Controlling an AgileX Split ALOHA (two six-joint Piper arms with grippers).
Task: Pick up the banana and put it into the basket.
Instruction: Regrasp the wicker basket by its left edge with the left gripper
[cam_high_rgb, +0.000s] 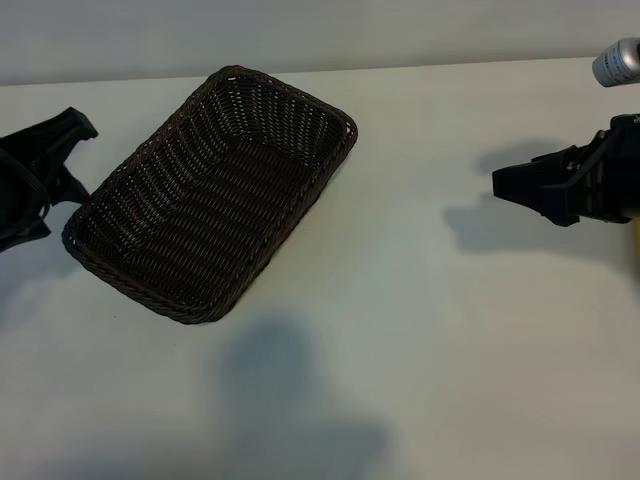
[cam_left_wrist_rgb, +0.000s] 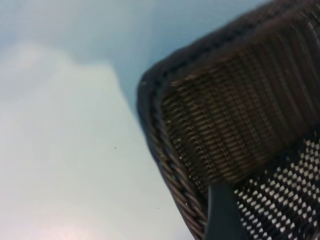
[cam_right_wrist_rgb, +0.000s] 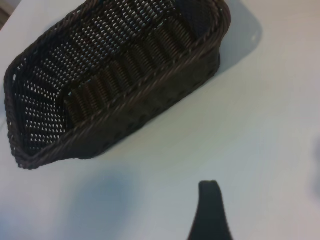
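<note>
The white table (cam_high_rgb: 430, 330) carries the brown wicker basket (cam_high_rgb: 215, 195), set askew toward the far left corner, nothing showing inside it. My left gripper (cam_high_rgb: 55, 165) sits at the left edge, just beside the basket's short end, fingers apart, holding nothing. My right gripper (cam_high_rgb: 520, 185) hangs near the right edge, fingers spread, empty. I see no banana.

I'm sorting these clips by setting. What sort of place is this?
Probably a lab or test bench, not a home: a plain white table against a bare wall, holding a woven basket, a silver can and something yellow at the right edge, with the left gripper and right gripper at opposite edges.
</note>
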